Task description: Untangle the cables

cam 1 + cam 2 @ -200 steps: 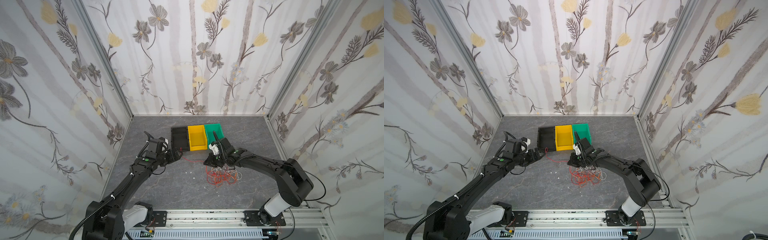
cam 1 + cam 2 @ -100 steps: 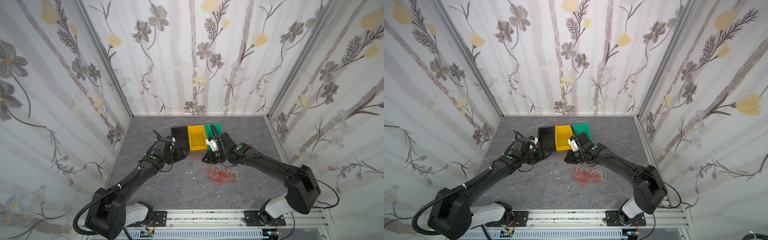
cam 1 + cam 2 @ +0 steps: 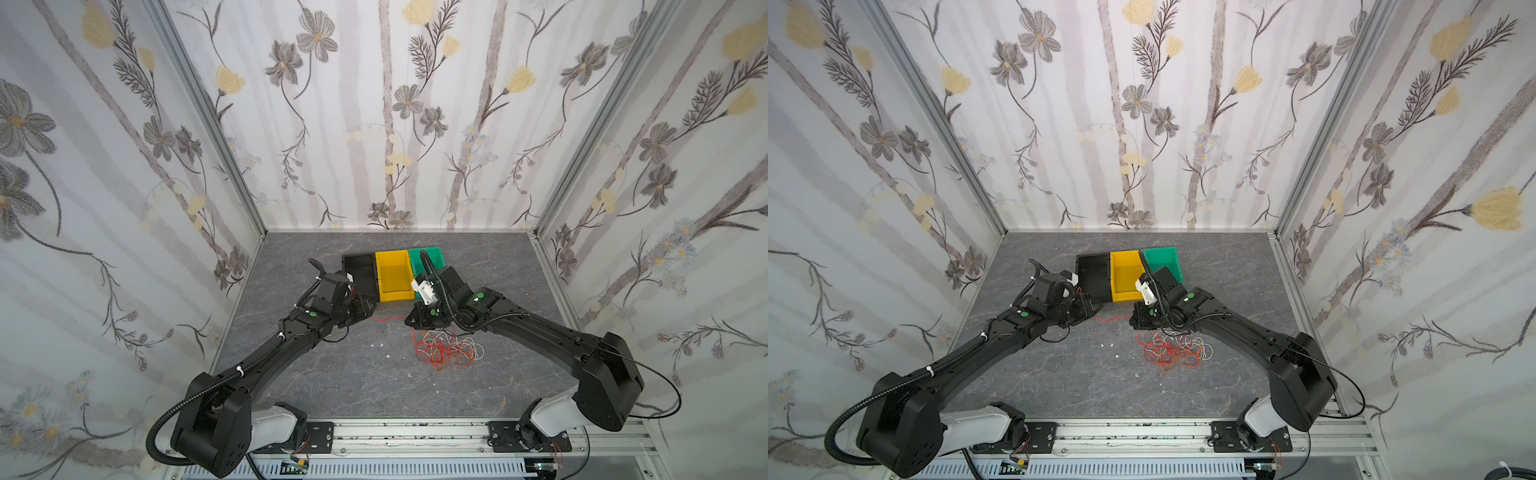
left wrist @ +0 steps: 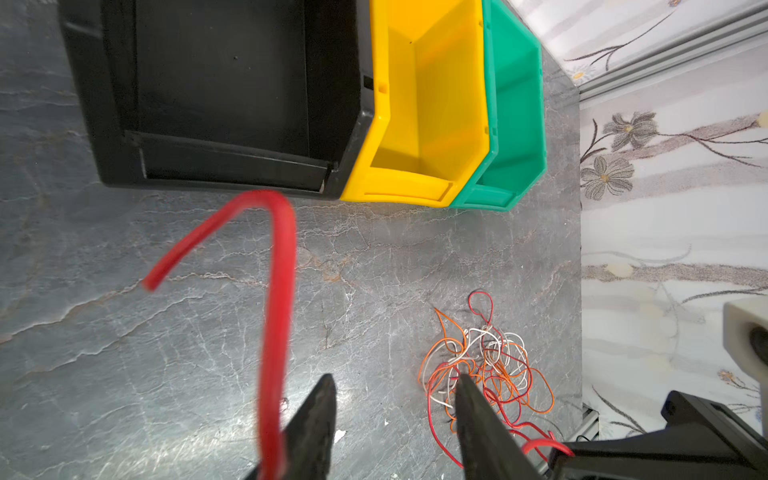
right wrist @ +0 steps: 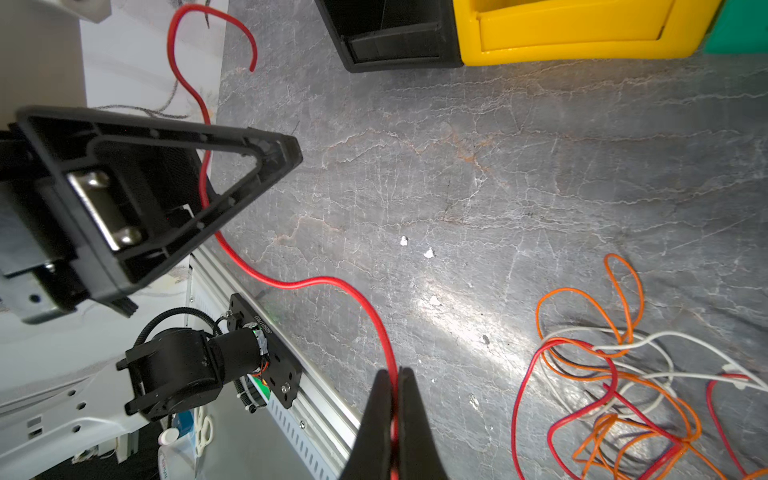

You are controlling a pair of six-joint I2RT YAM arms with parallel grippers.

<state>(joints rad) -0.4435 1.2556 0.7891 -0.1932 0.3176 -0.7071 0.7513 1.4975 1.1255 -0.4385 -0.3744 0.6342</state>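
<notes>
Pinching a red cable [image 5: 332, 282], the R gripper [image 5: 392, 376] is clamped tight on it; only the R wrist view shows that grip. L wrist view: L gripper [image 4: 395, 378] fingers partly apart, gripping nothing, red cable running beside one finger. Both top views: thin red, orange & white cables [image 3: 446, 353] in a loose tangle on the grey table [image 3: 332, 382], just beside R gripper.

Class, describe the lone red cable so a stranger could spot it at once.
Find the three bins on the grey table. Just before them, a red cable runs between the left gripper and right gripper. Unlike the tangled pile nearby, it stretches out alone.
</notes>
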